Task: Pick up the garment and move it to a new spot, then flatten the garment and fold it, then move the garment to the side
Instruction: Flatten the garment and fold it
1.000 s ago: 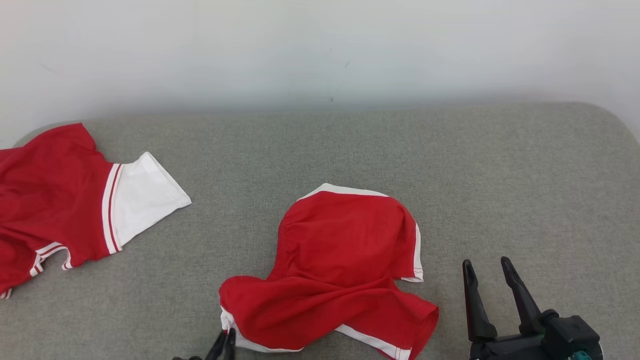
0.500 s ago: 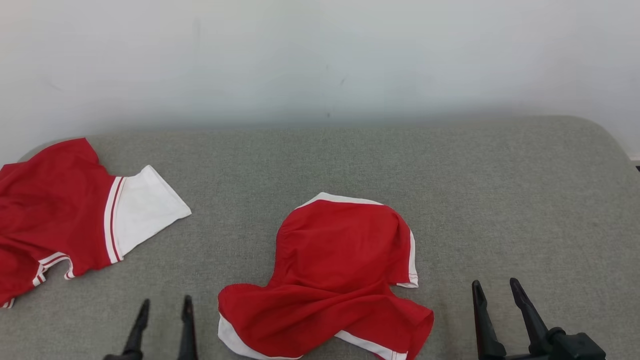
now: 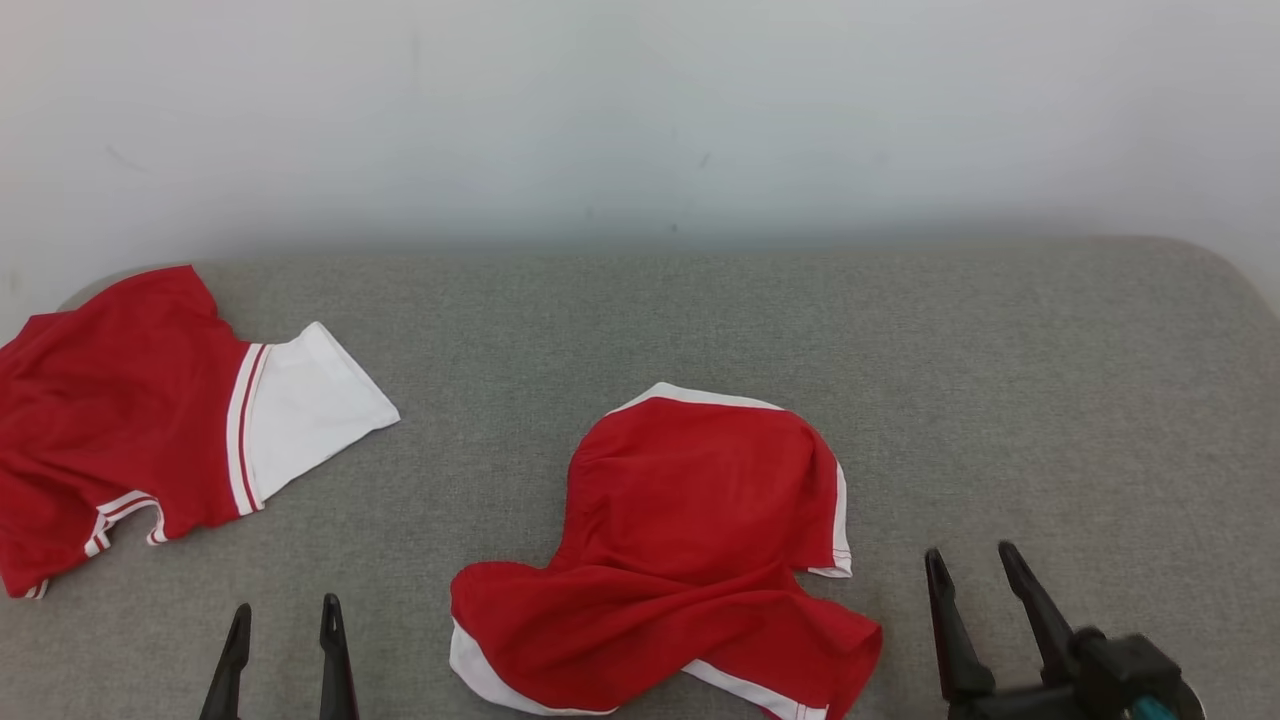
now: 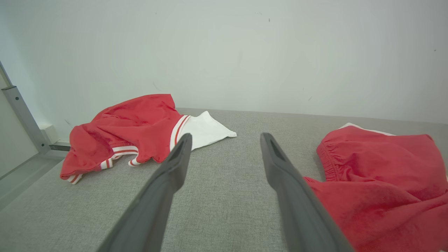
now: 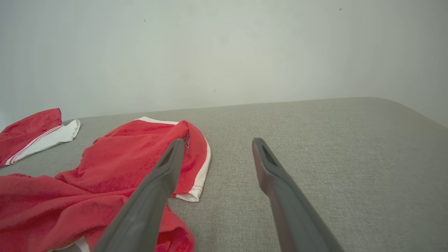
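The garment (image 3: 680,540), red shorts with white trim, lies crumpled in the near middle of the grey padded surface (image 3: 1000,400). My left gripper (image 3: 284,606) stands open to its left, apart from the cloth, with nothing between its fingers. In the left wrist view the left gripper (image 4: 225,136) points over bare fabric, the garment (image 4: 378,182) to its right. My right gripper (image 3: 970,552) is open just right of the garment and holds nothing. In the right wrist view one finger of the right gripper (image 5: 217,140) overlaps the garment (image 5: 115,164).
A second red garment with a white sleeve (image 3: 130,430) lies crumpled at the far left edge, also seen as a red and white heap (image 4: 140,129). A white wall (image 3: 640,120) backs the surface. The surface rounds off at the far right corner (image 3: 1230,260). A metal rail (image 4: 21,112) stands at the left.
My left gripper opened, let go of the garment's near left corner and moved left. The garment stayed where it lay. The head camera shifted slightly.
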You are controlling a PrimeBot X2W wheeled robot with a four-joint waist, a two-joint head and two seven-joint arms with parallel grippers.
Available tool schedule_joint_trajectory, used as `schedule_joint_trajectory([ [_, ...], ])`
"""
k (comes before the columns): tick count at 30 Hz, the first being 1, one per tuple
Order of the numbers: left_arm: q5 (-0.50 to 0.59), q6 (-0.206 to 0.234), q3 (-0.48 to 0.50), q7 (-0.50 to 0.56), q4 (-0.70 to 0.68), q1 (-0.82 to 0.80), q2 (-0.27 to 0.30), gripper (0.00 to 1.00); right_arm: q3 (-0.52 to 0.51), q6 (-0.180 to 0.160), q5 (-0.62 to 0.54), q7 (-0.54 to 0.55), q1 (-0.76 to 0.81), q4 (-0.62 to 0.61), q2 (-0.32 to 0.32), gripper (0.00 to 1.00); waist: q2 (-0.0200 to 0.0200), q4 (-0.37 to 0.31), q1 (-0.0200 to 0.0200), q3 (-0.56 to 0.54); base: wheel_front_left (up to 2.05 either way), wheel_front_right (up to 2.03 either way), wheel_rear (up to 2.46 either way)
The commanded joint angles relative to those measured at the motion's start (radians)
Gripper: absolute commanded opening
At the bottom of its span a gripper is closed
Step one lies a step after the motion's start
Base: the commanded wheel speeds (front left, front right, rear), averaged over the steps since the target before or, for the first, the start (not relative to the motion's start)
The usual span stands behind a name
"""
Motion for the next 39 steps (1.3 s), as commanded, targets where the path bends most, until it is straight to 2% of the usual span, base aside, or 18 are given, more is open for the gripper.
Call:
schedule_joint_trajectory([
  [1,0.008,-0.005,0.004,-0.003,0.000,0.006,-0.004,1.00,0.009,-0.002,0.008,0.000,-0.025,0.007,-0.009,1.00,0.0000,0.006,0.0001,0.004,0.00,0.00,0.00],
  [6,0.030,-0.025,0.008,-0.003,0.011,-0.018,-0.016,1.00,0.071,-0.002,0.026,0.000,-0.172,0.113,-0.066,1.00,0.0000,0.030,0.0001,0.014,0.00,0.00,0.00],
  [11,0.039,-0.041,0.001,-0.003,0.022,-0.039,-0.025,1.00,0.141,-0.002,0.062,0.019,-0.356,0.310,-0.110,1.00,0.0000,0.063,0.0001,0.025,0.00,0.00,0.00],
  [18,0.040,-0.050,-0.018,-0.003,0.036,-0.063,-0.033,1.00,0.226,-0.002,0.142,0.078,-0.539,0.554,-0.139,1.00,0.0000,0.125,0.0001,0.048,0.00,0.00,0.00],
  [26,0.039,-0.057,-0.027,-0.003,0.055,-0.080,-0.036,1.00,0.319,-0.002,0.229,0.164,-0.625,0.779,-0.133,1.00,0.0000,0.163,0.0001,0.069,0.00,0.00,0.00],
  [27,0.038,-0.058,-0.027,-0.003,0.057,-0.081,-0.036,1.00,0.338,-0.002,0.244,0.187,-0.631,0.798,-0.129,0.44,0.0000,0.164,0.0001,0.070,0.00,0.00,0.00],
  [28,0.038,-0.058,-0.026,-0.003,0.058,-0.082,-0.036,1.00,0.349,-0.002,0.262,0.188,-0.643,0.803,-0.130,0.00,0.0000,0.164,0.0001,0.071,0.00,0.00,0.00],
  [34,0.031,-0.056,-0.026,-0.003,0.072,-0.089,-0.037,1.00,0.398,-0.002,0.281,0.063,-0.722,0.804,-0.186,0.00,0.0000,0.154,0.0001,0.065,0.00,0.00,0.00],
  [39,0.024,-0.054,-0.037,-0.003,0.075,-0.097,-0.037,1.00,0.416,-0.002,0.270,0.020,-0.803,0.801,-0.227,0.00,0.0000,0.154,0.0001,0.062,0.00,0.00,0.00],
])
